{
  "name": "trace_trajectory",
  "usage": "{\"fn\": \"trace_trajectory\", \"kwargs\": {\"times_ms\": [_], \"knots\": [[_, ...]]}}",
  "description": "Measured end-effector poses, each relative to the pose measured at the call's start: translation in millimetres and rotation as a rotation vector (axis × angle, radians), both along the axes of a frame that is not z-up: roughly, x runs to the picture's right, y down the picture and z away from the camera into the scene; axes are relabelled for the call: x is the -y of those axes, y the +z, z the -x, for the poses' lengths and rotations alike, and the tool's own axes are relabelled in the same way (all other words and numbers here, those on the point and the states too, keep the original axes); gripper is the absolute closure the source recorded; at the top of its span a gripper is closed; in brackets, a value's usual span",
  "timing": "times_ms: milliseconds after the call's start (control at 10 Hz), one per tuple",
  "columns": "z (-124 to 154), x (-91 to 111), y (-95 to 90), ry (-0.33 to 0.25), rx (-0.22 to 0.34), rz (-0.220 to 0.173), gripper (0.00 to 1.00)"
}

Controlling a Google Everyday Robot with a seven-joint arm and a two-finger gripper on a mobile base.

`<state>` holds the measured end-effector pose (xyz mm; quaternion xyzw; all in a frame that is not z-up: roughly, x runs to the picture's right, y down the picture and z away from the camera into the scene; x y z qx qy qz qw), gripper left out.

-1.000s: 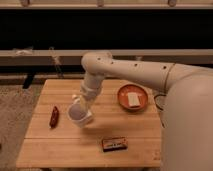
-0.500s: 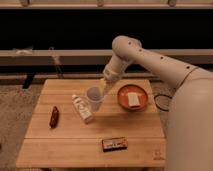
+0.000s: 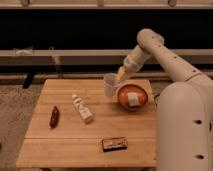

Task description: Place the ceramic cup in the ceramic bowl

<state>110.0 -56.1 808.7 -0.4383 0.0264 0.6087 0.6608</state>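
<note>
The whitish-grey ceramic cup (image 3: 111,84) hangs in the air over the table's back edge, just left of the ceramic bowl (image 3: 132,97). The bowl is shallow and orange-brown, with a small pale rectangular piece (image 3: 132,100) inside. My gripper (image 3: 120,76) is at the cup's right rim, at the end of the white arm that reaches down from the upper right, and it holds the cup well above the wood.
On the wooden table (image 3: 75,135) lie a white squeeze bottle (image 3: 82,108) in the middle, a dark red snack stick (image 3: 54,116) at the left and a dark flat packet (image 3: 115,144) near the front. My white base (image 3: 185,130) fills the right side.
The arm has swung from the table's left-middle to the right and back, carrying the cup up off the table to beside the bowl. The squeeze bottle is uncovered now.
</note>
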Motion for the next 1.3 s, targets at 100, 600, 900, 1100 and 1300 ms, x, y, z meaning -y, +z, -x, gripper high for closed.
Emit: {"fn": "trace_trajectory", "kwargs": {"times_ms": [100, 600, 900, 1100, 1300], "knots": [[-25.8, 1.7, 10.8, 0.056, -0.045, 0.008, 1.00], [-70.9, -15.9, 31.6, 0.156, -0.243, -0.015, 1.00], [-64.1, -28.8, 43.7, 0.137, -0.294, -0.015, 0.82], [-59.8, -33.7, 49.5, 0.125, -0.313, -0.003, 0.60], [-60.7, -37.3, 53.5, 0.122, -0.330, 0.016, 0.41]]}}
